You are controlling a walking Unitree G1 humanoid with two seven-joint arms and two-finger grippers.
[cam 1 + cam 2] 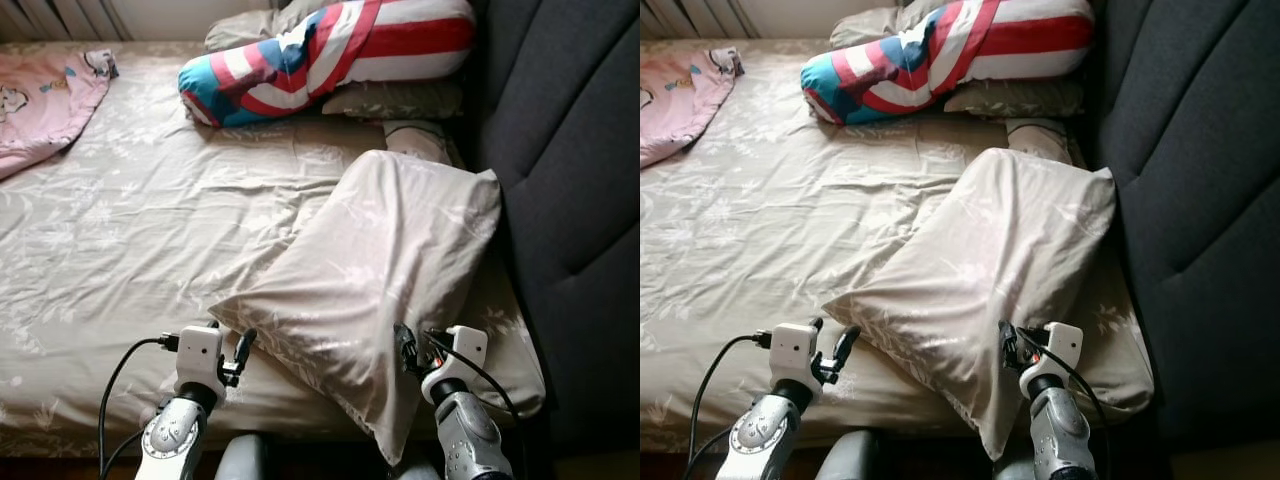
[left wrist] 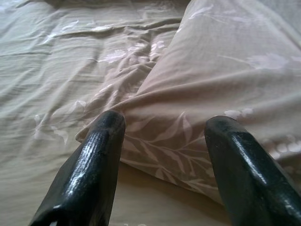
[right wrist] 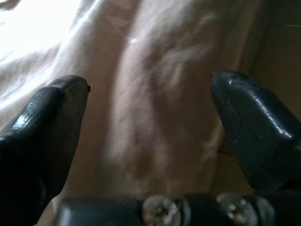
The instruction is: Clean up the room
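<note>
A big beige leaf-print pillow lies slantwise on the right side of the bed, and its near corner hangs over the front edge. My left gripper is open, low over the sheet, and points at the pillow's left corner from a short way off. My right gripper is open too and sits right at the pillow's near edge, with the cloth bulging between its fingers. Neither holds anything.
A red, white and blue striped pillow rests on a flat beige pillow at the back. A pink blanket lies at the far left. The dark grey padded headboard rises along the right side.
</note>
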